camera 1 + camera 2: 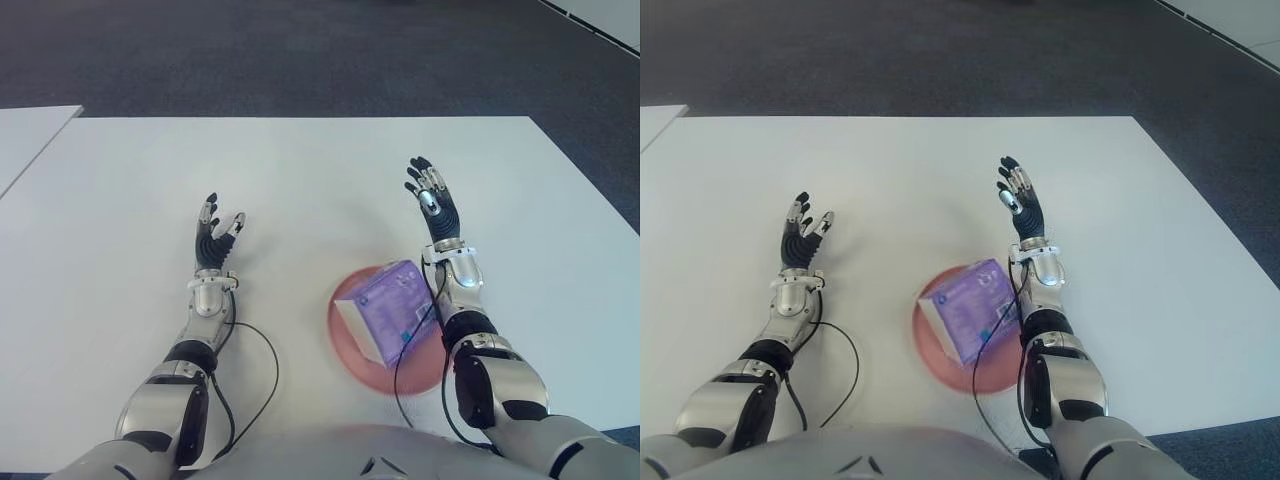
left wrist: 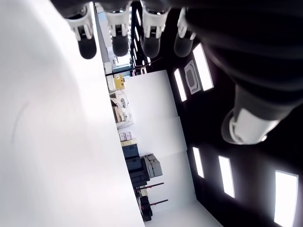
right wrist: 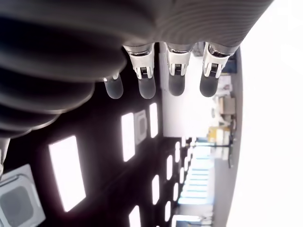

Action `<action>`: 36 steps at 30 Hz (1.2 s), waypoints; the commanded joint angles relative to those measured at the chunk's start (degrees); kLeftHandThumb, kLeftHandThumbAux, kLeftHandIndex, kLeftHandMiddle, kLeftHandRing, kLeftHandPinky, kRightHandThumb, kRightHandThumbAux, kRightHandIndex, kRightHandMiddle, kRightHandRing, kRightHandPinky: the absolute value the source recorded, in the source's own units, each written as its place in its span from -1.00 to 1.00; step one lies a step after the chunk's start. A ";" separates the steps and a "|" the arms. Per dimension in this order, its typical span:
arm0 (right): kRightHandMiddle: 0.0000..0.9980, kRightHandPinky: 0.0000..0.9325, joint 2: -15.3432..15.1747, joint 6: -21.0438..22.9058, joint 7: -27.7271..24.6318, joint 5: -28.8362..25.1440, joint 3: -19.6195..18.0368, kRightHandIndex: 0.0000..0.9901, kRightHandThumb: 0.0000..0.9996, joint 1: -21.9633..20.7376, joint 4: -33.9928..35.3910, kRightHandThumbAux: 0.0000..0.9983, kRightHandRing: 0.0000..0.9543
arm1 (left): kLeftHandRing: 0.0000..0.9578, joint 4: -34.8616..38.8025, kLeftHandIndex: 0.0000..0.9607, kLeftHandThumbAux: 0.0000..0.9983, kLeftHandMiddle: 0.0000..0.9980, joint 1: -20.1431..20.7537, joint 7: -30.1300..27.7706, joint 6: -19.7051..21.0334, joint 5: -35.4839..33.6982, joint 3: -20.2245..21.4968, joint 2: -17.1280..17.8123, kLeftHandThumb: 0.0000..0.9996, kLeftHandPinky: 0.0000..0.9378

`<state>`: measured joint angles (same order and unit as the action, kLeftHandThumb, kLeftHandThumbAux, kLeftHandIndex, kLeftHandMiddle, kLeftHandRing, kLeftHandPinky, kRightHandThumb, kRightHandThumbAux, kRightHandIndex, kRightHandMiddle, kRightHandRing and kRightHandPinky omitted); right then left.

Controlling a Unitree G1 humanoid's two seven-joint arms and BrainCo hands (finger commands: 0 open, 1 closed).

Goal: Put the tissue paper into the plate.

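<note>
The white table [image 1: 300,180] carries a red plate [image 1: 345,335] (a purple tissue pack [image 1: 392,308] lies in it), nearer the robot than the right hand's fingers [image 1: 424,182].

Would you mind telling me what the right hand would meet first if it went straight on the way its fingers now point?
Probably nothing: the open right hand points away from the robot over bare white table. The tissue pack on the pink plate lies behind it.

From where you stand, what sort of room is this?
Probably an office or lab: a plain white table on dark carpet, with ceiling light panels and stacked boxes and equipment against a far wall.
</note>
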<state>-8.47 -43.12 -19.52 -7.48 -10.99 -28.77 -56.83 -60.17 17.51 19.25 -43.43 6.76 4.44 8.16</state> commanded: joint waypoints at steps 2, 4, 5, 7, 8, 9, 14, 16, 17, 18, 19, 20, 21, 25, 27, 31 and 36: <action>-1.00 -1.00 -0.68 -1.47 1.32 2.24 1.08 -1.00 -1.00 2.55 -2.53 -0.20 -1.00 | -1.00 -2.70 -0.98 0.11 -1.00 -6.28 0.15 0.44 0.78 -0.49 -0.79 -1.00 -1.00; -1.00 -1.00 -0.86 -1.99 1.72 2.75 1.36 -1.00 -1.00 3.02 -2.69 -0.22 -1.00 | -1.00 -2.62 -0.98 0.11 -1.00 -6.35 0.12 0.38 0.67 -0.44 -0.78 -1.00 -1.00; -1.00 -1.00 -1.05 -2.43 1.94 3.20 1.59 -1.00 -1.00 3.57 -2.63 -0.22 -1.00 | -1.00 -2.56 -0.98 0.11 -1.00 -6.37 0.16 0.41 0.63 -0.41 -0.79 -1.00 -1.00; -1.00 -1.00 -1.43 -3.22 2.21 4.06 1.99 -1.00 -1.00 4.64 -2.41 -0.23 -1.00 | -1.00 -2.42 -0.98 0.12 -1.00 -6.36 0.16 0.55 0.55 -0.34 -0.74 -1.00 -1.00; -1.00 -1.00 -1.73 -3.83 2.08 4.49 2.24 -1.00 -1.00 5.37 -2.37 -0.23 -1.00 | -1.00 -2.38 -0.98 0.12 -1.00 -6.36 0.11 0.62 0.53 -0.33 -0.70 -1.00 -1.00; -1.00 -1.00 -1.93 -4.24 1.99 4.72 2.40 -1.00 -1.00 5.80 -2.37 -0.23 -1.00 | -1.00 -2.36 -0.98 0.13 -1.00 -6.37 0.07 0.67 0.52 -0.32 -0.66 -1.00 -1.00; -1.00 -1.00 -2.83 -5.10 2.20 5.96 3.54 -1.00 -1.00 6.36 -2.73 -0.21 -1.00 | -1.00 -2.25 -0.98 0.12 -1.00 -6.36 -0.18 0.89 0.48 -0.35 -0.55 -1.00 -1.00; -1.00 -1.00 -3.40 -5.32 2.86 7.00 4.21 -1.00 -1.00 6.52 -2.45 -0.21 -1.00 | -1.00 -2.24 -0.98 0.13 -1.00 -6.40 -0.19 0.81 0.50 -0.39 -0.59 -1.00 -1.00; -1.00 -1.00 -3.64 -5.41 3.19 7.42 4.49 -1.00 -1.00 6.55 -2.33 -0.21 -1.00 | -1.00 -2.26 -0.98 0.13 -1.00 -6.41 -0.18 0.76 0.51 -0.40 -0.63 -1.00 -1.00; -1.00 -1.00 -3.87 -5.41 3.54 7.83 4.73 -1.00 -1.00 6.56 -2.18 -0.21 -1.00 | -1.00 -2.31 -0.97 0.13 -1.00 -6.42 -0.10 0.62 0.55 -0.43 -0.66 -1.00 -1.00; -1.00 -1.00 -3.98 -5.38 3.78 8.04 4.87 -1.00 -1.00 6.56 -2.08 -0.21 -1.00 | -1.00 -2.35 -0.97 0.13 -1.00 -6.43 -0.04 0.52 0.59 -0.45 -0.69 -1.00 -1.00; -1.00 -1.00 -4.10 -5.32 4.00 8.25 5.03 -1.00 -1.00 6.58 -1.99 -0.21 -1.00 | -1.00 -2.46 -0.97 0.14 -1.00 -6.41 0.01 0.35 0.65 -0.48 -0.71 -1.00 -1.00; -1.00 -1.00 -4.20 -5.27 4.19 8.40 5.17 -1.00 -1.00 6.59 -1.93 -0.20 -1.00 | -1.00 -2.55 -0.97 0.14 -1.00 -6.38 0.05 0.25 0.69 -0.51 -0.73 -1.00 -1.00; -1.00 -1.00 -4.58 -5.35 4.14 8.60 5.71 -1.00 -1.00 6.85 -1.76 -0.20 -1.00 | -1.00 -2.71 -0.98 0.14 -1.00 -6.30 -0.01 -0.12 0.78 -0.64 -0.85 -1.00 -1.00; -1.00 -1.00 -4.63 -5.42 4.13 8.62 5.96 -1.00 -1.00 6.96 -1.79 -0.19 -1.00 | -1.00 -2.67 -0.98 0.14 -1.00 -6.28 0.05 -0.28 0.83 -0.71 -0.89 -1.00 -1.00; -1.00 -1.00 -4.45 -5.44 3.53 8.28 6.36 -1.00 -1.00 7.30 -1.79 -0.20 -1.00 | -1.00 -2.43 -0.99 0.14 -1.00 -6.25 0.32 0.02 0.97 -0.87 -0.94 -1.00 -1.00; -1.00 -1.00 -4.44 -5.45 3.64 8.36 6.61 -1.00 -1.00 7.63 -1.71 -0.21 -1.00 | -1.00 -2.24 -0.99 0.13 -1.00 -6.25 0.40 0.89 0.93 -0.99 -0.98 -1.00 -1.00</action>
<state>-12.77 -48.08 -15.76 0.28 -4.94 -23.43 -57.80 -59.22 16.91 19.25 -43.52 6.74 3.91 8.22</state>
